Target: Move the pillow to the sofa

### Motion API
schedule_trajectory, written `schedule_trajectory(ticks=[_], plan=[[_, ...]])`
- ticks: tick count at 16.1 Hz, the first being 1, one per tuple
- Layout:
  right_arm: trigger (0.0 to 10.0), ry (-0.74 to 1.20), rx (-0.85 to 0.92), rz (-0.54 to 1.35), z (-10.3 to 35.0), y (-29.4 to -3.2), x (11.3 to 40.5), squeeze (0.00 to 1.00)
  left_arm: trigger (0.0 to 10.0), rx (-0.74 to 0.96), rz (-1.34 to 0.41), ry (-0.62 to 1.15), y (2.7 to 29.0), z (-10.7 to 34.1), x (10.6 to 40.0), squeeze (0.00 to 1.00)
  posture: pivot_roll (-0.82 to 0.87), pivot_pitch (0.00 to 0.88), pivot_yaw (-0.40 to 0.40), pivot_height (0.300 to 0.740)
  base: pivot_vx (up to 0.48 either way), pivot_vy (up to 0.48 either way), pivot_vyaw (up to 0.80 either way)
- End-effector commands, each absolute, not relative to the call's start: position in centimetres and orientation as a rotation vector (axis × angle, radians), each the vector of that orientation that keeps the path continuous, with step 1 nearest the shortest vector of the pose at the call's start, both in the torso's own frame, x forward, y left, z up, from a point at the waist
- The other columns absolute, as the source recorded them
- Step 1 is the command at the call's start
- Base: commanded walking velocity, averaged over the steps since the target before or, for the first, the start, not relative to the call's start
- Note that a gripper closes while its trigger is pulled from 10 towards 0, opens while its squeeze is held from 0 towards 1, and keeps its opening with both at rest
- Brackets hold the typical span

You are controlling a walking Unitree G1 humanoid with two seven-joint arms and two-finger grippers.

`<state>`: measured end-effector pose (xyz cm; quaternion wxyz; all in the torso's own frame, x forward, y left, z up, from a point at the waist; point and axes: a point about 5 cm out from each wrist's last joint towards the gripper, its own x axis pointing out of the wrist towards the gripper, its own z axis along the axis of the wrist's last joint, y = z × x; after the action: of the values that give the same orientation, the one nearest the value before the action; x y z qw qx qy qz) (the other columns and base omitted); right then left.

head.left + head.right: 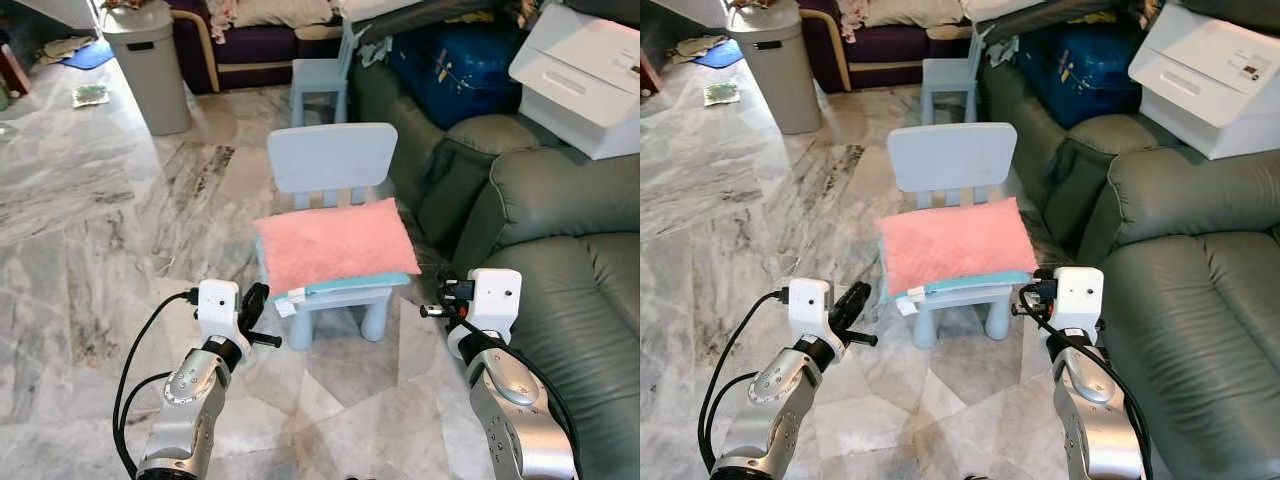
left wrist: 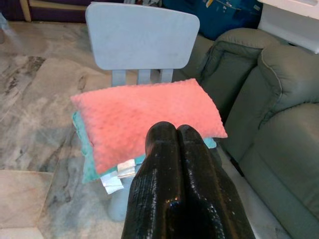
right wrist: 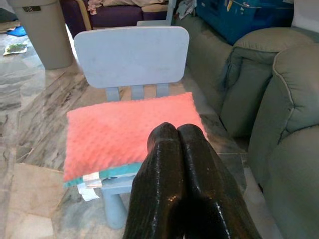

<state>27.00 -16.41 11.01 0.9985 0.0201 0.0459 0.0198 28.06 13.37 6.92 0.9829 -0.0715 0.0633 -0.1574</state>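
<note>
— Where is the pink pillow?
— At the centre of the frame, lying flat on the seat of a small light-blue child's chair, over a teal cushion. The grey-green sofa fills the right side, just beside the chair.
— And the grippers?
— Left gripper and right gripper sit low in the frame, either side of the chair, fingers pressed together, grasping nothing. A grey bin stands upper left.
</note>
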Motion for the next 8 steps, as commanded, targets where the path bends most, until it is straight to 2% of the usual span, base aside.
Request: schedule_trajectory(ticks=[1,8], plan=[[10.0,0.072,0.040,0.046,11.61,-16.39,26.98,0.00,10.0,-0.138,-0.327,0.116,13.52,7.17,27.91,0.00,-0.12,0.121,0.006,0.740,0.000,0.000,0.00],[10.0,0.072,0.035,0.045,11.60,-16.45,26.85,0.00,10.0,-0.158,-0.336,0.125,13.34,7.12,28.00,0.00,-0.13,0.120,0.009,0.740,0.000,-0.480,0.00]])
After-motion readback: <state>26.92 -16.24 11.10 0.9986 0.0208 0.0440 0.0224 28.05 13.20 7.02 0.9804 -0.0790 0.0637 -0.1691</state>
